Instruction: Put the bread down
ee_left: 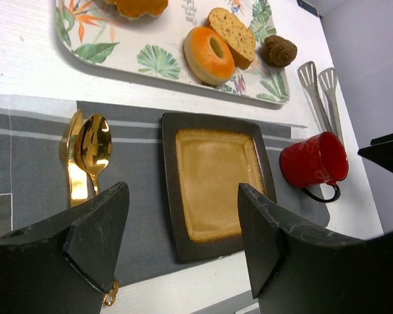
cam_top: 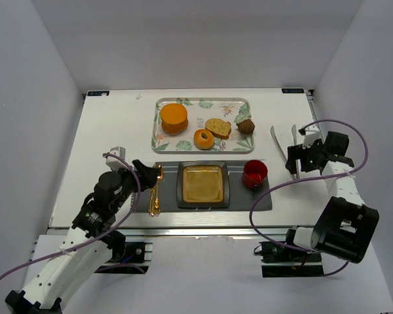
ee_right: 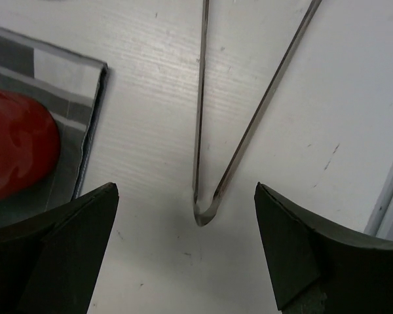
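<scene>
Right pincer [ee_right: 185,193] is wide open and empty, straddling the hinge end of the tongs [ee_right: 200,131]. Their long axis runs away from me, heads at the far end. Bread [cam_top: 217,127] is on the tray [cam_top: 158,145], far-left of that pincer, between doughnut [cam_top: 204,139] and muffin [cam_top: 246,125]. Left pincer [ee_left: 182,190] is also wide open and empty, near the spoon [ee_left: 93,147]. I'd judge both about equally far from the bread. It's a tan, speckled slice with a dark crust, leaning on the doughnut. Plate [cam_top: 181,186] looks the likely target.
</scene>
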`<action>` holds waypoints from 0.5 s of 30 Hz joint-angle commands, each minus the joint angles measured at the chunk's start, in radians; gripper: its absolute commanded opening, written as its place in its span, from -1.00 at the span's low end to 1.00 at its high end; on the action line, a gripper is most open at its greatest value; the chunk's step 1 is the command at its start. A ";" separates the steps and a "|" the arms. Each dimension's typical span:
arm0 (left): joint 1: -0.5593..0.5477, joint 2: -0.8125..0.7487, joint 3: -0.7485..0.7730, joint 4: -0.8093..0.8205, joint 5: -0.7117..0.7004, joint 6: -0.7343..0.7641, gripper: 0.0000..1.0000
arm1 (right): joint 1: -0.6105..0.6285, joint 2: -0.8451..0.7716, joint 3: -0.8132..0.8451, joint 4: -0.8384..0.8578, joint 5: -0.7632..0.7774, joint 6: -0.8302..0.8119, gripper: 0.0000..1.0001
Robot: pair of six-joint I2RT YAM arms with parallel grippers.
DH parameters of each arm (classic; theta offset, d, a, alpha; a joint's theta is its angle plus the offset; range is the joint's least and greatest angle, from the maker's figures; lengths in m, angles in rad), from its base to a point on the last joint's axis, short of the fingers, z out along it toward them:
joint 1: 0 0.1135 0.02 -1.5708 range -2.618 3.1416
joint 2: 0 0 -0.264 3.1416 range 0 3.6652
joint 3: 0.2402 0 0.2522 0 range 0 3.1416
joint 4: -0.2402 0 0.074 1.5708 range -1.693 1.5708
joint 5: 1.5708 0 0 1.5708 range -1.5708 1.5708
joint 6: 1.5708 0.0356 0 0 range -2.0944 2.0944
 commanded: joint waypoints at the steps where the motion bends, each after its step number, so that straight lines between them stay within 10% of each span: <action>1: 0.000 -0.010 -0.011 0.010 0.013 -0.005 0.52 | -0.002 0.011 -0.023 0.053 0.062 -0.031 0.79; 15: 0.000 -0.001 -0.020 0.000 0.004 -0.023 0.52 | 0.046 0.321 0.023 0.274 0.139 -0.022 0.79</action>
